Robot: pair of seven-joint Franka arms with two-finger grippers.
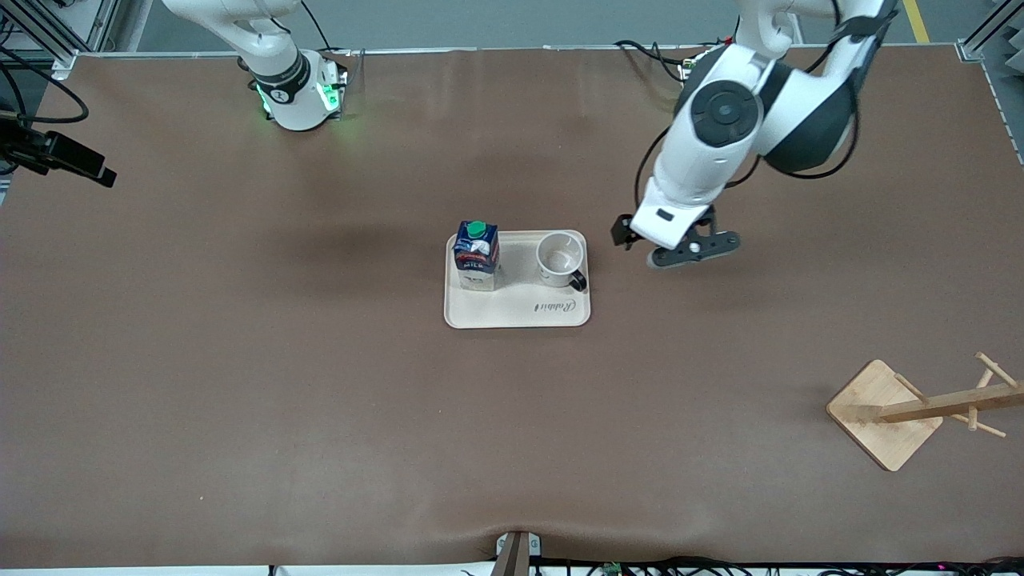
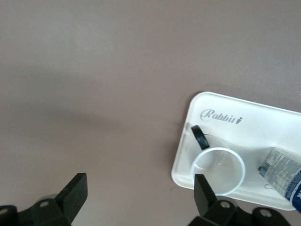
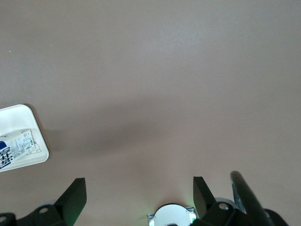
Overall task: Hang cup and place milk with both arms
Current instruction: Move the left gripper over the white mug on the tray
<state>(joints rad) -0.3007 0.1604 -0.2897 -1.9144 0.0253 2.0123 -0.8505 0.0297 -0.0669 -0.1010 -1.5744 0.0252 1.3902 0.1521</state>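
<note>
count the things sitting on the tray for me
2. The milk stands on the tray at the end toward the right arm. The cup stands beside it, toward the left arm's end, handle nearer the front camera. Nothing else shows on the tray.

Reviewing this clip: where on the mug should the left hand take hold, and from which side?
Probably the cup's rim wall, from above. It stands upright and open-topped on the tray, beside the milk. Its black handle points toward the front camera, so leave it free for hanging. The left hand hovers open beside the tray.
</note>
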